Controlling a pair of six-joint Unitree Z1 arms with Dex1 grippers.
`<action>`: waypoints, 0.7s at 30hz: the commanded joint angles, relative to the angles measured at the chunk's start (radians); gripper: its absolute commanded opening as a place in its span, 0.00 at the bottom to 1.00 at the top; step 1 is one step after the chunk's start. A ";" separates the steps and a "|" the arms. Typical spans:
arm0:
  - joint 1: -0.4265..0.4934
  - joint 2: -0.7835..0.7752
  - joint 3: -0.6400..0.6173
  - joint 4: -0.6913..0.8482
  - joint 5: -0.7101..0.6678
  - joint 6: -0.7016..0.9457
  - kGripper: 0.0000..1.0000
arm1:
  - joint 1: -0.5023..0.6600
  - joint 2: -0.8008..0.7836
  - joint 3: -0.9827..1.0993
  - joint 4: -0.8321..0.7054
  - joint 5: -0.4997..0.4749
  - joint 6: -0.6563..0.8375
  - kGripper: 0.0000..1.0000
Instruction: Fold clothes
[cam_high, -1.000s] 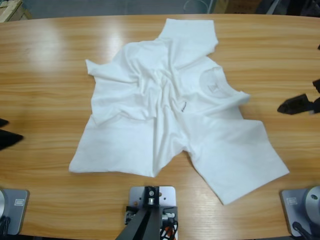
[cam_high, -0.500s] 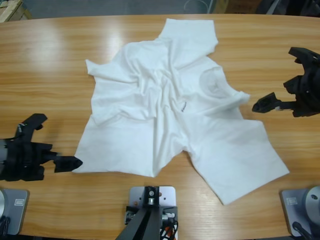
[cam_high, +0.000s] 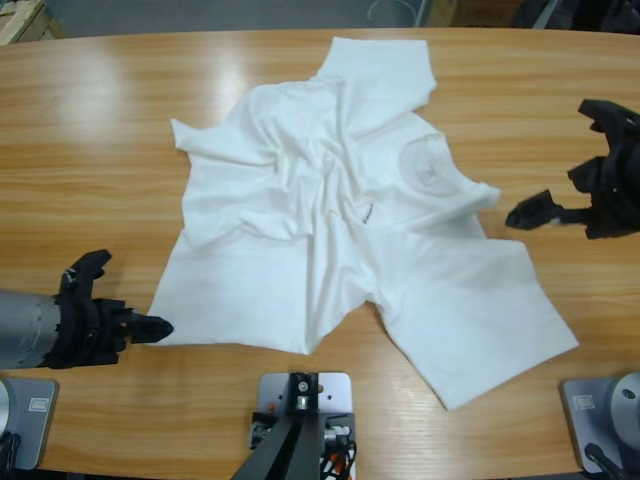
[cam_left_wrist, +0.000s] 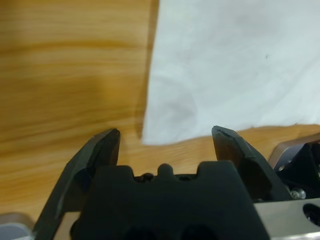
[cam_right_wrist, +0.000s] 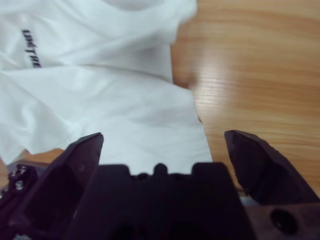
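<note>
The shirt lies crumpled and spread on the bench, nothing folded yet. The step in hand looks like taking hold of its edges. To do that well, each gripper should go low and close on a single layer at a corner or hem, then pull outward to flatten the creases. The left gripper, jaws open, has a shirt corner just ahead, between its tips. The right gripper, jaws also open, has the shirt edge ahead, toward one jaw.
</note>
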 joint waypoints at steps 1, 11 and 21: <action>-0.008 0.072 0.040 -0.050 0.000 -0.023 0.50 | 0.010 -0.047 0.079 -0.024 -0.005 0.013 1.00; -0.008 0.093 0.061 -0.081 -0.052 -0.006 0.00 | 0.010 -0.044 0.121 -0.028 0.026 0.107 1.00; -0.008 0.037 0.058 -0.054 -0.047 -0.006 0.00 | 0.021 -0.206 0.448 -0.354 0.099 0.664 0.91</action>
